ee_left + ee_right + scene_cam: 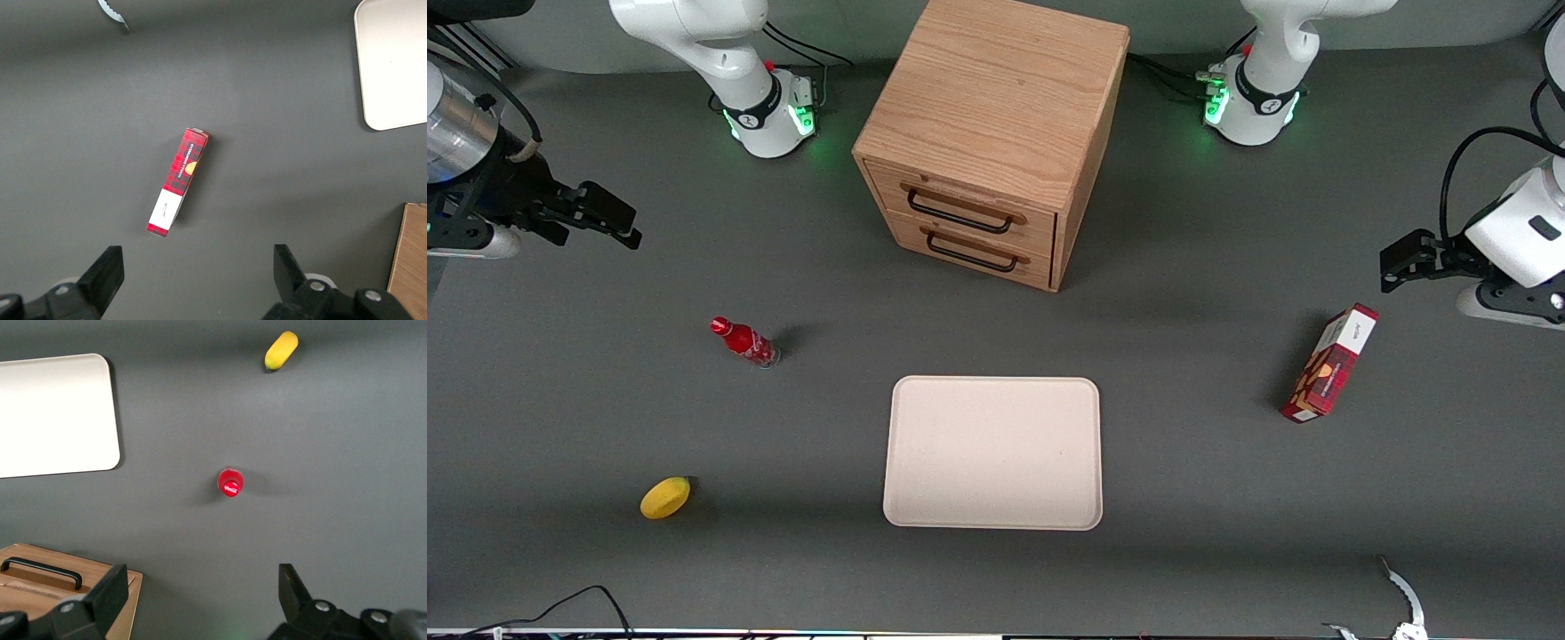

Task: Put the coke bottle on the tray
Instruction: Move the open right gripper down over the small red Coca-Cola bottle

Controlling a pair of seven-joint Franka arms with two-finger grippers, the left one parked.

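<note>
On the dark grey surface (605, 400) stands the small red coke bottle with a red cap and white lettering (744, 341), upright and alone, toward the working arm's end. From the right wrist camera it is seen cap-on from above (230, 483). The large flat beige tray with rounded corners and a low rim (992, 452) lies near the middle of the surface, nearer to the front camera than the bottle and well apart from it; nothing rests on it.

High above the surface at the working arm's end, the black two-finger gripper (596, 213) hangs in the air, apart from the bottle and farther from the front camera than it. Its fingers (107, 597) are spread wide and hold nothing.

A light oak cabinet with two drawers and black handles (987, 133) sits farther from the front camera than the tray. A yellow lemon (665, 497) lies nearer to that camera than the bottle. A red plaid box (1329, 363) stands toward the parked arm's end.
</note>
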